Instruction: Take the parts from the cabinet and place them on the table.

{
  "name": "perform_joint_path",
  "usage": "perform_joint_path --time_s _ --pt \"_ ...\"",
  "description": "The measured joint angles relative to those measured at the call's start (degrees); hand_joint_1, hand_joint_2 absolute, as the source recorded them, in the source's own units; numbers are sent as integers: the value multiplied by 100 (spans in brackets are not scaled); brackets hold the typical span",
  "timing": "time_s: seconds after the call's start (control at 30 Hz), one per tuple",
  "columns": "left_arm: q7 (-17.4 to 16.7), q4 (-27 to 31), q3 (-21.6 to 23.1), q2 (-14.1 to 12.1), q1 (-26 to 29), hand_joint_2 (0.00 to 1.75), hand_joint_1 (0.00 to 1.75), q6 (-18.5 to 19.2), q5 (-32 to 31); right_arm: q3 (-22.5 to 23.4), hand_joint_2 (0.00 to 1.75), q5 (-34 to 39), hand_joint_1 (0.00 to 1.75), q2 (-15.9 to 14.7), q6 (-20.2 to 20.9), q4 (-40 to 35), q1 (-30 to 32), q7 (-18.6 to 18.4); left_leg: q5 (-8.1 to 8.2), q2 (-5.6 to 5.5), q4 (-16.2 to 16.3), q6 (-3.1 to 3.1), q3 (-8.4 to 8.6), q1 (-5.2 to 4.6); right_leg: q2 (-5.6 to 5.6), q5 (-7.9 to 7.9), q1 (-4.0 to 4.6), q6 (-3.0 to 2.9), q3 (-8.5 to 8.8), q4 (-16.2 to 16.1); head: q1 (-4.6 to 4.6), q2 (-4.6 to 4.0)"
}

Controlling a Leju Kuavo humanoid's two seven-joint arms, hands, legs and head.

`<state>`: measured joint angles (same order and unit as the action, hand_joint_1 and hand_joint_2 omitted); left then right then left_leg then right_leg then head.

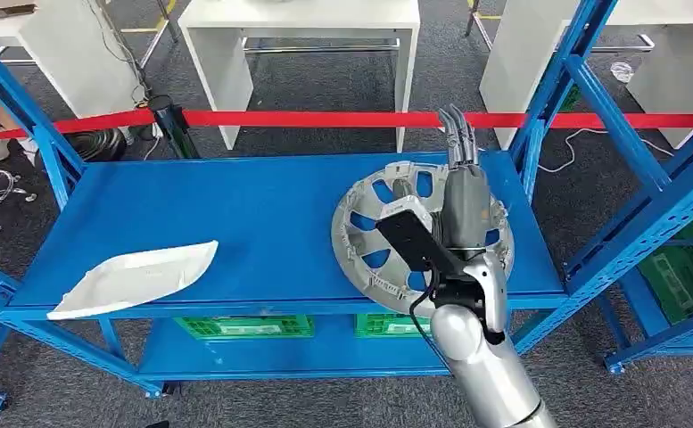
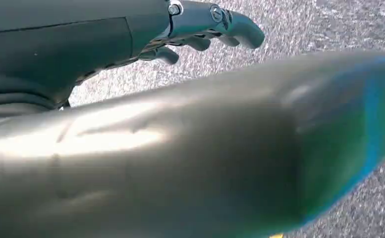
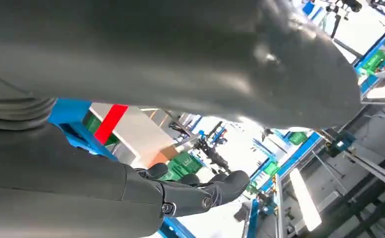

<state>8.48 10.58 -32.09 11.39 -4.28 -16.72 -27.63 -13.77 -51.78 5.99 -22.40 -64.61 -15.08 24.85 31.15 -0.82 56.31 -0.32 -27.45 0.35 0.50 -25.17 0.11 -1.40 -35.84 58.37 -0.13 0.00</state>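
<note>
The right hand is extended over a round silver wheel cover that lies flat on the right end of the blue shelf. Its fingers are held straight and close together, reaching past the cover's far rim toward the red barrier tape; nothing is seen gripped, and whether the palm touches the cover cannot be told. A white curved panel lies at the shelf's front left edge, well apart from the cover. In the left wrist view the left hand is seen above grey carpet, its fingers loosely curled with nothing in them. White tables stand beyond the tape.
</note>
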Motion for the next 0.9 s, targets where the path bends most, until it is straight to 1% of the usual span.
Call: perform_joint_path --time_s 0.03,0.07,0.1,0.13,0.17,0.2,0.23,0.27,0.3,0.33,0.37,0.4,0.43,0.47,0.5,0.53,0.57,0.6,0.63,0.67,0.7,0.73,0.77,0.83,0.87,0.9 --pt "11 0 0 -9 -1 0 0 0 0 -2 0 26 0 2 -4 35 -12 0 1 0 0 0 -2 -8 -2 2 -6 3 3 -1 2 0" --pt "39 0 0 -13 1 0 0 0 2 -9 0 35 0 11 -7 54 -20 0 -1 0 0 1 -7 -21 -4 11 -20 18 9 -7 0 0" --pt "55 0 0 -15 4 0 0 0 15 -11 0 42 0 20 -15 65 -23 4 -40 -1 4 -4 -12 -33 -4 49 -34 49 19 -23 0 0" --pt "81 0 -2 -15 4 0 0 0 24 -15 0 52 0 31 -33 72 -25 13 -92 2 -59 8 -1 -30 1 72 -21 78 37 -41 -2 0" --pt "103 0 -2 -2 1 0 0 2 26 -15 0 90 0 31 -44 76 -21 31 -168 58 -157 1 86 55 0 9 -27 96 15 -14 -2 0" --pt "111 2 -2 -4 1 0 0 6 26 -15 0 155 0 31 -31 89 -38 46 -203 49 -189 38 85 55 -4 -169 -7 127 -78 179 33 0" --pt "122 2 -2 -7 1 0 0 30 28 -17 0 229 0 31 4 102 -40 65 -216 66 -188 46 67 60 -11 -391 -20 158 -244 561 41 0" --pt "127 2 -2 -7 5 0 0 39 28 -20 0 310 0 31 11 118 -10 76 -217 74 -180 46 61 60 -12 -598 -48 185 -445 1040 41 0" --pt "133 0 -4 -7 9 0 0 50 26 -20 0 350 0 28 11 138 22 88 -217 83 -170 45 53 60 -12 -725 -68 213 -612 1433 42 0" --pt "131 0 -4 -7 9 0 0 52 28 -20 0 372 0 22 11 162 34 87 -216 88 -149 45 38 62 -14 -750 -87 235 -712 1656 42 0" --pt "122 0 -4 -7 6 0 0 52 28 -20 0 393 0 22 11 181 32 87 -197 89 -124 33 20 75 -20 -635 -113 260 -688 1607 42 0" --pt "105 0 -4 -7 5 0 0 46 28 -20 0 396 0 22 11 190 27 87 -174 87 -94 12 14 95 -29 -402 -138 288 -526 1290 42 0" --pt "94 0 -4 -4 5 0 0 -1 52 -20 0 396 0 22 11 196 17 85 -146 85 -62 -28 15 123 -34 -135 -162 316 -219 751 41 0" --pt "90 0 -9 -4 5 0 0 -44 77 -20 0 395 0 22 11 208 0 87 -114 83 -19 -70 14 141 -53 20 -193 349 69 225 48 0" --pt "87 4 -13 -13 5 0 0 -74 111 -22 0 393 0 22 13 229 -23 85 -94 78 -2 -115 -46 136 -35 -178 -145 341 196 85 63 0" --pt "83 0 -15 -7 5 0 0 -101 114 -22 0 387 0 26 11 240 -16 85 -73 63 16 -153 -64 127 6 -79 -127 237 138 173 59 0" --pt "74 0 -15 -7 7 0 0 -151 109 -22 0 363 0 24 15 255 -25 66 -49 57 46 -193 -57 98 -1 -175 -137 201 150 72 66 0" --pt "55 0 -20 -11 9 0 0 -175 107 -22 0 317 0 26 28 277 -31 28 -19 54 61 -177 -64 102 7 -163 -165 144 145 77 55 0" --pt "52 0 -22 -13 16 0 0 -192 105 -22 0 276 0 28 44 303 -53 6 -26 56 44 -48 -63 100 7 -168 -160 145 137 77 59 0" --pt "52 -2 -24 -13 19 0 0 -199 107 -22 0 258 0 26 74 330 -70 -15 -43 54 39 11 -61 96 8 -168 -153 133 135 78 52 0" --pt "50 -2 -24 -13 21 0 0 -203 105 -22 0 236 0 24 103 358 -81 -28 -58 53 24 22 -56 96 8 -172 -143 110 135 79 48 0" --pt "50 -2 -26 -13 24 0 0 -203 107 -22 0 225 0 24 112 382 -92 -37 -67 53 7 13 -50 98 7 -168 -134 90 133 80 52 0" --pt "50 -7 -26 -11 27 0 0 -203 107 -22 0 223 0 22 111 402 -99 -37 -90 52 -10 -15 -46 102 7 -170 -128 81 131 81 52 0" --pt "50 -9 -26 -9 32 0 0 -203 107 -22 0 223 0 17 112 437 -115 -55 -110 52 -36 -51 -37 104 7 -171 -122 66 129 84 52 0" --pt "50 -9 -26 -9 32 0 0 -203 105 -22 0 223 0 15 111 455 -119 -55 -111 52 -45 -88 -32 106 7 -172 -119 55 128 87 52 0" --pt "50 -9 -26 -9 32 0 0 -203 107 -22 0 223 0 13 111 472 -123 -55 -119 52 -57 -148 -29 111 6 -174 -116 51 128 88 50 0"
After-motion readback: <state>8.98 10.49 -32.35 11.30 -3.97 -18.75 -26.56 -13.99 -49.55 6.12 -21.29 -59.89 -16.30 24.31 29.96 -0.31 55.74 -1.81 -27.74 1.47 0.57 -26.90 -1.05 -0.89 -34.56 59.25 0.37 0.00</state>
